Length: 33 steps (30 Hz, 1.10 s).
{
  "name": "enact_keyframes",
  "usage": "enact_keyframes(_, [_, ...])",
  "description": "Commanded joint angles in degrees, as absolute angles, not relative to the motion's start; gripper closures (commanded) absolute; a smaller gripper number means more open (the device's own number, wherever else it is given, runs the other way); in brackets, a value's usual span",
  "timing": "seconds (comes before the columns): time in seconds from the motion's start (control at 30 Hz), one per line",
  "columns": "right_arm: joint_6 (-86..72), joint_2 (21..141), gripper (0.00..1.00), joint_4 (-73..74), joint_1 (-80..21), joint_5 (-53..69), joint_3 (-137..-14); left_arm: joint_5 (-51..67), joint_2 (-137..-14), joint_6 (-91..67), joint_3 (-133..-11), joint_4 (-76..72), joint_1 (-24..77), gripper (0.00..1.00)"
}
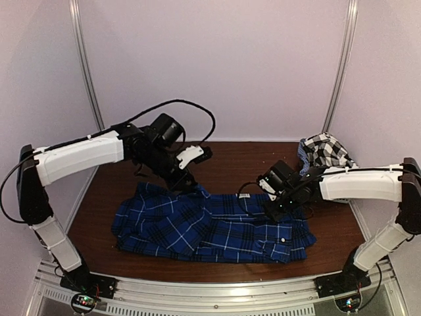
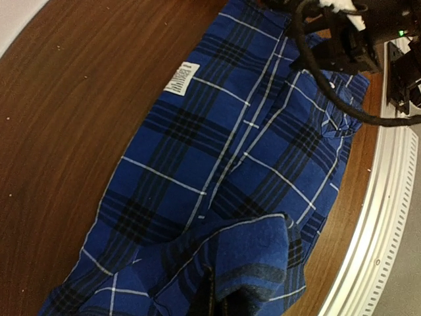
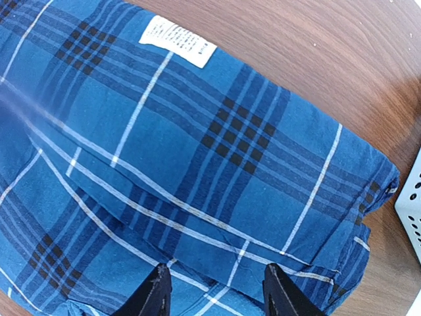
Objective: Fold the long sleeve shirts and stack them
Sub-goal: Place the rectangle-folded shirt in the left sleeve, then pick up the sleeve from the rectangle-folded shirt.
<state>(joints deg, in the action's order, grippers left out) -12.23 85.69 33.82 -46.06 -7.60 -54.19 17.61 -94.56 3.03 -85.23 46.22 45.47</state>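
Your left gripper (image 1: 185, 179) is pinching shut on the far edge of the blue plaid shirt (image 1: 217, 229), which is lying spread across the middle of the table (image 1: 230, 161). Your right gripper (image 3: 217, 296) is hovering with jaws apart over its right part. The checked shirt (image 1: 325, 150) is sitting bunched at the far right corner.

Blue plaid shirt (image 1: 210, 227) lies spread lengthwise on the brown table (image 1: 230, 161). Left gripper (image 1: 186, 182) is down at the shirt's far edge, left of middle; right gripper (image 1: 275, 212) is over its right part. Black-and-white checked shirt (image 1: 325, 151) is heaped at the far right corner, apart.
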Motion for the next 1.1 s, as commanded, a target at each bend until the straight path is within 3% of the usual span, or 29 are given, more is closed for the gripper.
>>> enact_keyframes(0.0, [-13.44, 82.19, 0.51, 31.63, -44.09, -7.55, -52.5, 15.76, -101.88, 2.47, -89.47, 41.26, 48.41, 0.96])
enact_keyframes(0.2, [-15.2, 78.64, 0.5, 29.27, -41.98, -5.2, -49.46, 14.92, -109.77, 2.35, -92.91, 38.01, 50.1, 0.83])
enact_keyframes(0.37, [-15.78, 76.56, 0.49, 26.23, -41.89, -2.2, -47.17, 11.71, -107.65, 2.75, -91.27, 33.58, 49.98, 0.44])
enact_keyframes(0.47, [-15.72, 75.42, 0.49, 21.96, -42.2, 2.29, -45.74, 8.87, -104.93, 2.57, -89.13, 30.98, 49.92, 0.29])
enact_keyframes(0.77, [-17.06, 81.82, 0.36, 9.57, -43.27, 12.66, -48.37, 0.85, -91.56, -5.16, -74.41, 22.82, 48.1, 0.13])
enact_keyframes(1.07, [-19.23, 99.24, 0.36, 5.66, -43.8, 16.07, -61.58, -2.21, -83.39, -11.27, -64.91, 18.86, 46.6, 0.07])
